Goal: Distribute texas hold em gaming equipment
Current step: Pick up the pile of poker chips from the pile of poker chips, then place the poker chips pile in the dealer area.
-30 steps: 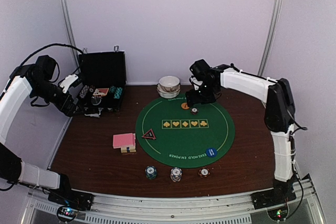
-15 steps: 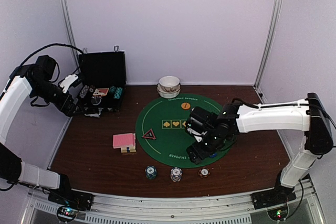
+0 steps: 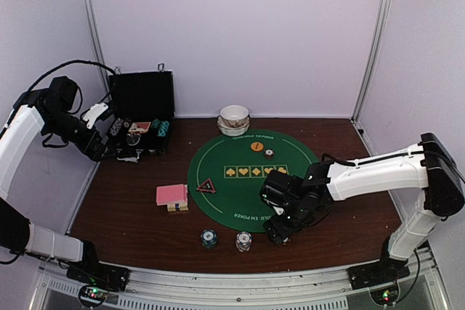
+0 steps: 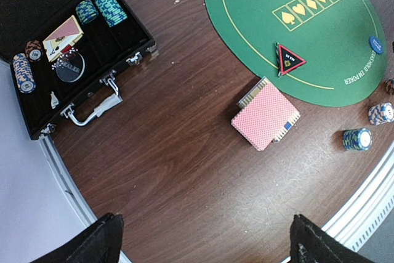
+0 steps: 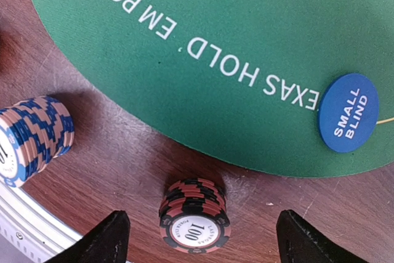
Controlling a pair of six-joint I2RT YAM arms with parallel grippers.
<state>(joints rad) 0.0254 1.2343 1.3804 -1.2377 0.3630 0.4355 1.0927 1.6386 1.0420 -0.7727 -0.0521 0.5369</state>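
the brown chip stack (image 5: 194, 217), its top chip marked 100, stands on the bare desk (image 5: 123, 170) just off the near edge of the green texas hold em mat (image 5: 215, 35). the right arm (image 3: 370, 172) hangs low over it. its jaws are spread wide, one to either side of the stack, and neither touches it. just inside that same edge of the mat, beside the printed lettering, lies the blue small blind disc (image 5: 348, 113).

further left along the mat's near edge, also on the wood, stand the white chip stack (image 3: 243, 241) and then the teal chip stack (image 3: 209, 238), each apart from its neighbour. the red-rimmed triangle marker (image 4: 288, 60) lies on the mat just inside its left edge. the pink-backed deck (image 4: 266, 114) lies off that edge on the desk, near the marker but not touching it.

towards the mat's far side, past the row of yellow suit symbols, the orange disc (image 3: 256, 147) and a single chip (image 3: 269, 153) lie just beside each other. beyond the far edge stand the stacked white bowls (image 3: 234, 119). well off the mat's far left corner the black case (image 3: 140, 117) lies open, holding more chip stacks (image 4: 101, 9) and a few cards (image 4: 63, 31). the left arm (image 3: 22, 136) is raised left of the case, its jaws parted with nothing between them.
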